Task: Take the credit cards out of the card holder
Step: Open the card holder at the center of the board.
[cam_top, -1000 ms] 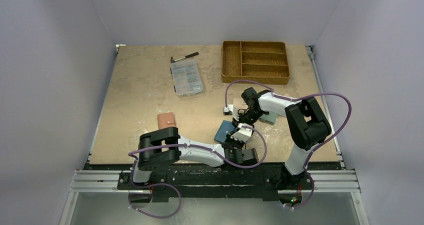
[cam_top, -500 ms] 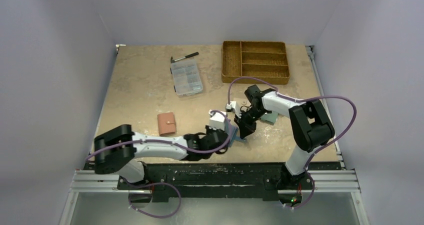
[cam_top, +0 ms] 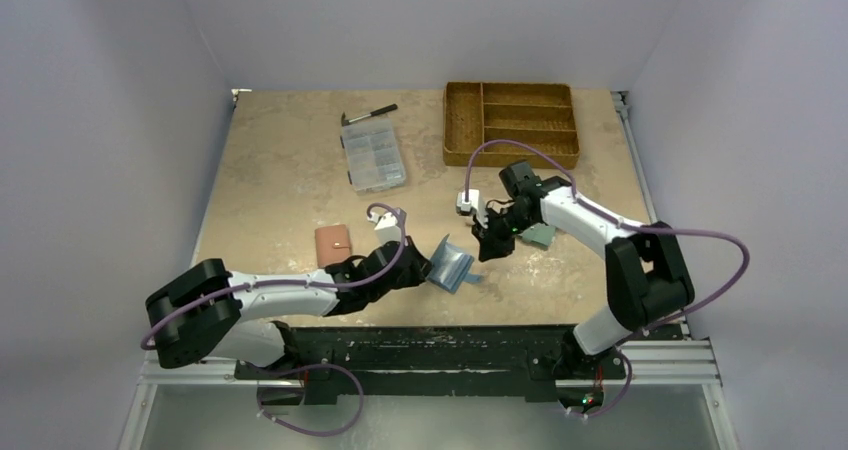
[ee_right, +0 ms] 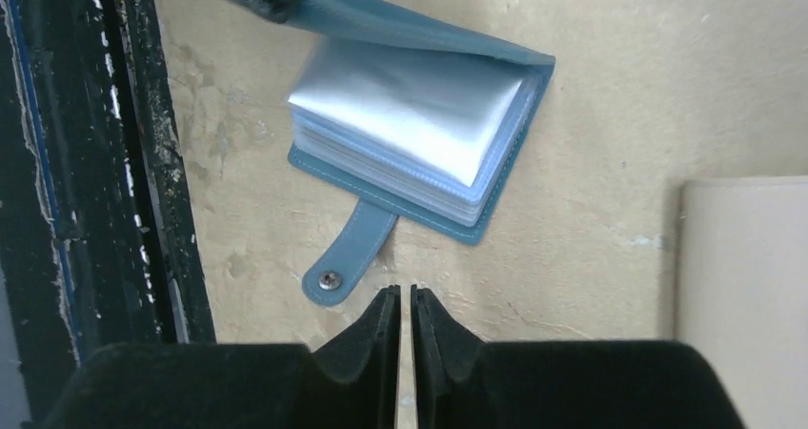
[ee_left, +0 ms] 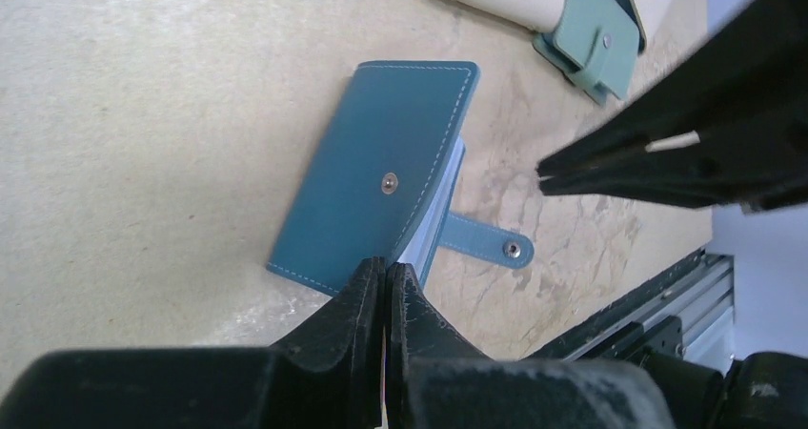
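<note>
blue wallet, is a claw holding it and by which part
Left claw pinches the wallet by its top cover's edge; right claw holds nothing.

A mottled tan rectangular wooden worktop (cam_top: 290, 200) fills the middle, boxed in by plain pale lilac walls (cam_top: 110, 120) at 9, 12 and 3 o'clock. A silver-and-black metal rail frame (cam_top: 680, 355) borders it at 6 o'clock. The light is soft and even.
</note>
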`<state>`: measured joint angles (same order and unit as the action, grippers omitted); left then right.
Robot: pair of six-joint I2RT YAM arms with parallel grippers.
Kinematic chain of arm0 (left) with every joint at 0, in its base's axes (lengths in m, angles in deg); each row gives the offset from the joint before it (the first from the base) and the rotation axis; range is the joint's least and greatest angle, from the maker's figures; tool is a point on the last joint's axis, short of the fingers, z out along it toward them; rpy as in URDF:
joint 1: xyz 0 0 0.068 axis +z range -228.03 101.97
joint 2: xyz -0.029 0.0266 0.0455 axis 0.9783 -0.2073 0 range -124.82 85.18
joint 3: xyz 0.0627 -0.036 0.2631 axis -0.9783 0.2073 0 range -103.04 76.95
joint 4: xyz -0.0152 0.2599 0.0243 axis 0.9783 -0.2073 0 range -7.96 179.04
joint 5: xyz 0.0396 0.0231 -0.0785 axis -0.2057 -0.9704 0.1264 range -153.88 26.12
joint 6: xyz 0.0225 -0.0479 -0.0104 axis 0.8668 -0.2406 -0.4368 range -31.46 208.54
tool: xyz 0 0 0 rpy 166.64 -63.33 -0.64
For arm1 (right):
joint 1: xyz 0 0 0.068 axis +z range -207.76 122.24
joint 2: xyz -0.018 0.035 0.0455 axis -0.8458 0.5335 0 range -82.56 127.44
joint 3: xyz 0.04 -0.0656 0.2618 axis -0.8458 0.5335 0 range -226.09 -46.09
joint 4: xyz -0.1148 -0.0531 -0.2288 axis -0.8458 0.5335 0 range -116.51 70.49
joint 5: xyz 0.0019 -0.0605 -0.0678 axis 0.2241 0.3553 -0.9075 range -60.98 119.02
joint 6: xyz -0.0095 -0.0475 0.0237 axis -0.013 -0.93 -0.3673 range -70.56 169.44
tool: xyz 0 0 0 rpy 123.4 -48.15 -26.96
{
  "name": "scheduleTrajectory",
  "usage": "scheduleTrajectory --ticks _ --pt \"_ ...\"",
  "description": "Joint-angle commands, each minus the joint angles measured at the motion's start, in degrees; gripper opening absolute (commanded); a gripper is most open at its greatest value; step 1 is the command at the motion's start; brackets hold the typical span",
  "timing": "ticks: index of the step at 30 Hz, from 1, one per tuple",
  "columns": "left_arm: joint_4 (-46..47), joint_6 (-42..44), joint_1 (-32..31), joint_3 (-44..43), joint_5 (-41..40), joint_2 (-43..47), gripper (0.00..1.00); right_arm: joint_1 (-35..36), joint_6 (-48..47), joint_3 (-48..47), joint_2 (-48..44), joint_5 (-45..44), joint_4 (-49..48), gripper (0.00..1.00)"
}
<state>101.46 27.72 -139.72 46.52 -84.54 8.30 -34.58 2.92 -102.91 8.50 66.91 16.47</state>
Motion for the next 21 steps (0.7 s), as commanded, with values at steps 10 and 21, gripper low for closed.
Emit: scheduleTrajectory --ticks 10,21 --pt "-12.1 -2.4 4.0 1.2 -2.1 1.5 0.00 5.2 -22.6 7.0 -14.0 7.9 -4.2 0.45" --pt "-24.1 2.8 4.7 -2.7 -8.2 -1.8 0.00 11.5 -22.7 8.0 -10.9 5.6 -9.5 0.37"
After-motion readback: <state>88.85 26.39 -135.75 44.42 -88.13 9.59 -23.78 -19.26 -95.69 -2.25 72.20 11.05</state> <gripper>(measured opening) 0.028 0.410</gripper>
